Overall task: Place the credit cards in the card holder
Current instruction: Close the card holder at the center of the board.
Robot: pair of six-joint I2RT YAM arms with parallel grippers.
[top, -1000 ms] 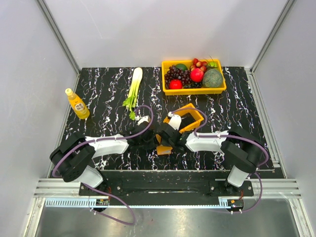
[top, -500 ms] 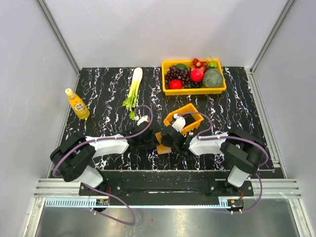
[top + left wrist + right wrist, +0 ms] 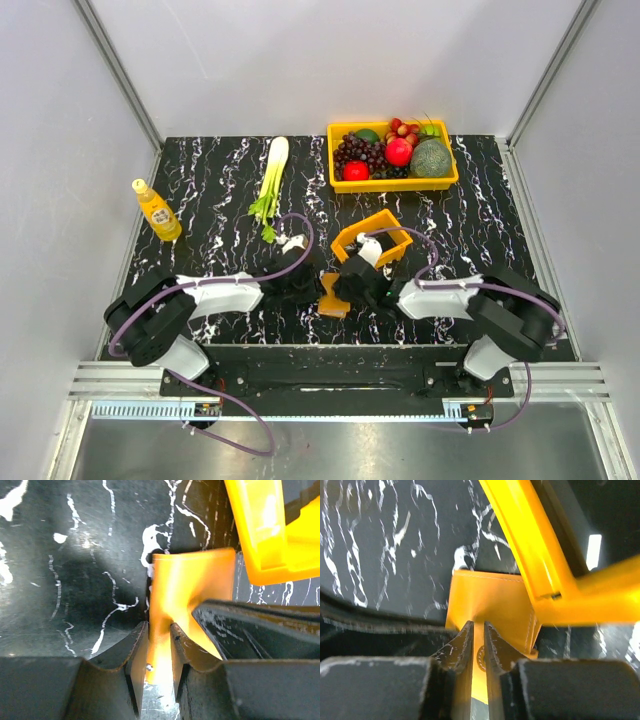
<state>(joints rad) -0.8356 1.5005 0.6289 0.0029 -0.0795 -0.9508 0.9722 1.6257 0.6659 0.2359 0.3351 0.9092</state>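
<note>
Black marbled table (image 3: pixel 480 230): yellow fruit basket (image 3: pixel 392 184) back right, celery stalk (image 3: pixel 271 180) left of it, yellow bottle (image 3: pixel 156 210) far left. Small orange tray (image 3: pixel 352 237) mid-table, orange card holder (image 3: pixel 331 300) just in front.

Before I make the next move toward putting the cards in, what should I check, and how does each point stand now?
1. The left fingers clamp a raised flap of the flat orange folding card holder: ok.
2. The right fingers grip the holder: cannot tell; they stand narrowly apart at it.
3. The inner card slots are exposed: cannot tell.
4. The credit cards are located: cannot tell; none plainly visible.
5. The small orange raised-wall tray is clear of the holder: cannot tell; it lies right beside it.
</note>
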